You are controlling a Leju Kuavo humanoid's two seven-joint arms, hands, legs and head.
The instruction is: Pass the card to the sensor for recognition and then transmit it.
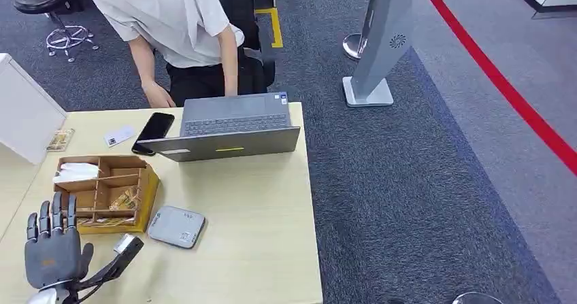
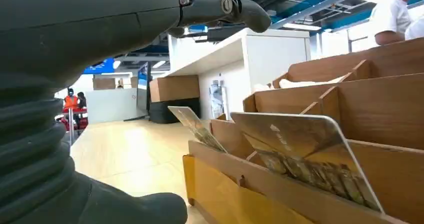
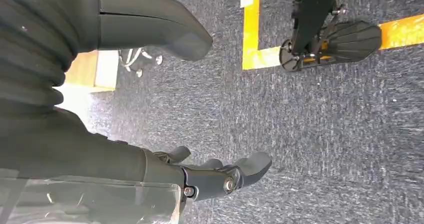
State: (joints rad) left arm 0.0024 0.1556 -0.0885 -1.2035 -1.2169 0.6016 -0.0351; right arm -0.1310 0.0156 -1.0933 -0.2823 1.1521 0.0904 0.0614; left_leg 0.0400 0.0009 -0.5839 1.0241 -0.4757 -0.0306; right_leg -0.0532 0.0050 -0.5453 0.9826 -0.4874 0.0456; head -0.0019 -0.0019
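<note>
Just ahead of the left hand [image 1: 54, 251]: wooden card organizer [image 1: 146, 196], cards [image 2: 305, 156] leaning in its near slots, untouched. Left hand raised over the light wooden table [image 1: 258, 222], fingers straight and spread, holding nothing. Right of that hand, near the organizer's corner: grey card sensor [image 1: 177, 226]. Right hand [image 3: 165, 103] over blue-grey carpet [image 3: 325, 134], fingers loosely apart, gripping nothing.

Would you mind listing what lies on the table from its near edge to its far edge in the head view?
Left hand → grey card sensor → wooden organizer box → laptop, with the person beyond the far edge.
</note>
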